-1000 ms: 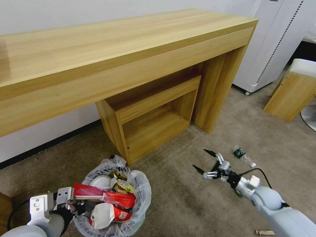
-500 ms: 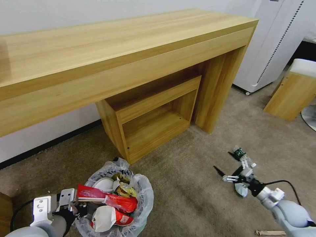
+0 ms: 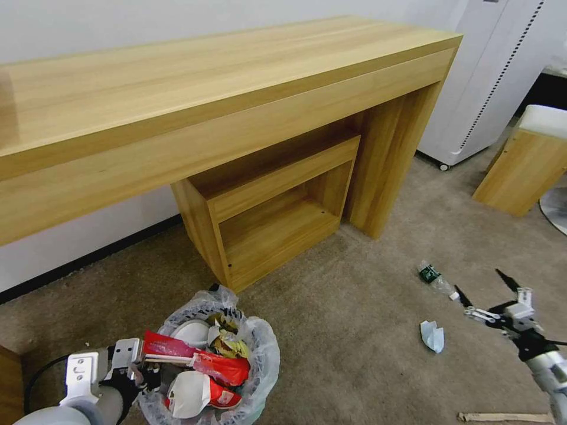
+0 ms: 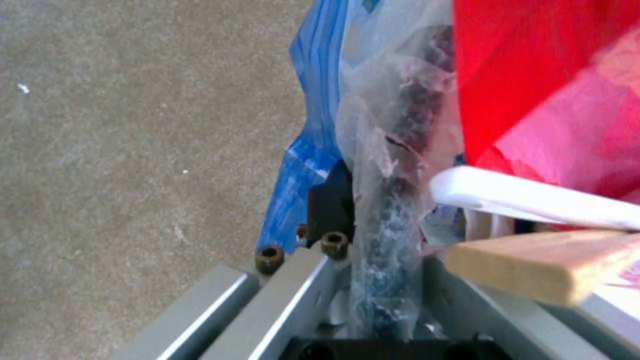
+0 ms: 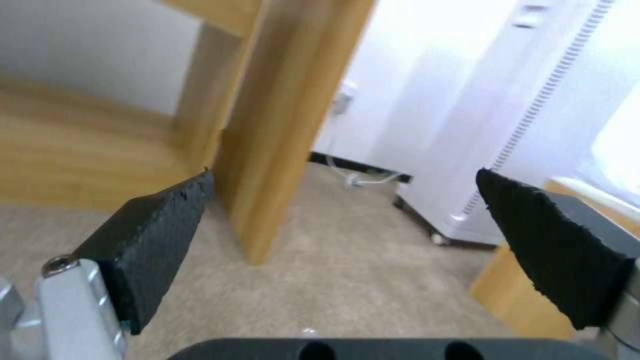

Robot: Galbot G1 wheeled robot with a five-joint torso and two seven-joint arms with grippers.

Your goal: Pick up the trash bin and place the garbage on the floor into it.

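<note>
The trash bin (image 3: 260, 360), lined with a crinkly plastic bag, hangs at the lower left, stuffed with red wrappers (image 3: 221, 366) and white slippers (image 3: 186, 394). My left gripper (image 3: 140, 370) is shut on its rim. In the left wrist view the bag (image 4: 387, 200) is pinched between the jaws, beside a red wrapper (image 4: 533, 75) and a wooden stick (image 4: 547, 265). My right gripper (image 3: 479, 284) hovers open and empty over the floor (image 3: 354, 330), just right of a green-label bottle (image 3: 436, 278). Crumpled white paper (image 3: 433, 335) lies in front of it, and another wooden stick (image 3: 502, 417) sits at the frame's bottom edge.
A long wooden desk (image 3: 236, 88) with an open low shelf unit (image 3: 277, 218) under it stands ahead. A white appliance on wheels (image 3: 490, 77) and a wooden stool (image 3: 525, 159) are at the right. In the right wrist view the open pads (image 5: 153, 235) frame the desk leg (image 5: 280, 125).
My right arm has swung to the right, past the bottle, with its gripper still open. The crumpled paper is now uncovered. The bin in my left gripper has shifted slightly right and down.
</note>
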